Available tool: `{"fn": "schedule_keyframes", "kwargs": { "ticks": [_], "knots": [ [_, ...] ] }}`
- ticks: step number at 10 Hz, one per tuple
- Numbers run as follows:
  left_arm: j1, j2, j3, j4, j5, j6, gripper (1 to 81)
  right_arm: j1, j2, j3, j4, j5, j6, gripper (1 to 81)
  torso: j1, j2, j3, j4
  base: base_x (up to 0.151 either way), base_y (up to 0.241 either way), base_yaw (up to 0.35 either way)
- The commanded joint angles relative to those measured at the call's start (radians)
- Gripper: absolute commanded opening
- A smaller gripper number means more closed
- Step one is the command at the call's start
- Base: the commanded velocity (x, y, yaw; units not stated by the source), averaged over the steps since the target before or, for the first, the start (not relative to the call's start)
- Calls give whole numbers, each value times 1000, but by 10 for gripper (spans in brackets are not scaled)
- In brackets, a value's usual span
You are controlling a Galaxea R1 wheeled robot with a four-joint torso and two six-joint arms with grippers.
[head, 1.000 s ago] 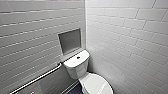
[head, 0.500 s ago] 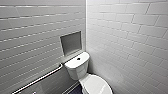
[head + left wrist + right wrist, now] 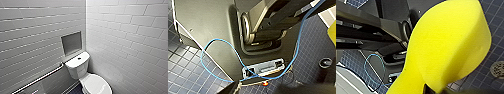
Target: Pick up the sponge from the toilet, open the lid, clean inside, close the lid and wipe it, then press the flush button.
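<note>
The right jaws look shut on the sponge (image 3: 448, 45): the yellow foam hangs close before the right wrist camera, bowed and creased at the end where something dark nips it, held clear of the dark blue tiled floor (image 3: 493, 15) and its round drain (image 3: 498, 70). The left jaws are open. The toilet (image 3: 77, 68) stands on the floor in the corner where the two tiled walls meet. The lid (image 3: 98, 85) lies flat over the bowl, and the flush button (image 3: 79, 58) shows dark on the tank top. On the left wall are a niche (image 3: 71, 43) above the tank and a grab rail (image 3: 37, 80) lower down. Over the last second the head view has hardly altered: the toilet sits in the same low place in the picture and the lid is as flat as it was, so the robot has all but stood still. I judge the pick-up done and the sponge in hand, while the lid is not yet opened.
</note>
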Motion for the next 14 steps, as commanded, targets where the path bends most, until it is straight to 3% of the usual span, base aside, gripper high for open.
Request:
{"fn": "schedule_keyframes", "kwargs": {
  "ticks": [1,2,5,7,8,9,11,12,13,14],
  "knots": [
    [-6,2,5,-3,58,1,811,8,-2,0,-17,-51,-5,10,-63,97,90,0,0,0,0],
    [-6,2,6,-3,58,1,811,8,0,0,-18,-53,-5,10,-86,132,30,0,0,0,0],
    [-6,2,6,-2,58,3,811,13,13,-8,-6,-85,1,10,-146,226,60,0,0,0,0],
    [-6,2,5,-2,58,3,811,14,18,-19,-5,-88,0,10,-150,286,62,0,0,0,0],
    [-6,2,6,-2,58,3,811,14,20,-22,-5,-88,0,10,-150,325,135,0,0,0,0],
    [-6,0,5,-2,58,1,811,17,21,-26,-5,-88,0,10,-135,258,166,0,0,0,0],
    [-6,-1,5,-2,58,1,811,20,24,-33,-15,-88,-2,10,-137,287,198,0,0,0,0],
    [-6,-1,-3,-2,58,1,811,20,24,-34,-15,-90,-2,10,-140,290,237,0,0,0,0],
    [-6,3,-12,-2,58,1,811,22,24,-37,-15,-90,-2,10,-141,291,174,0,0,0,0],
    [-6,3,-20,-3,58,0,811,25,23,-42,-3,-94,8,10,-142,291,204,0,0,0,0]
  ]
}}
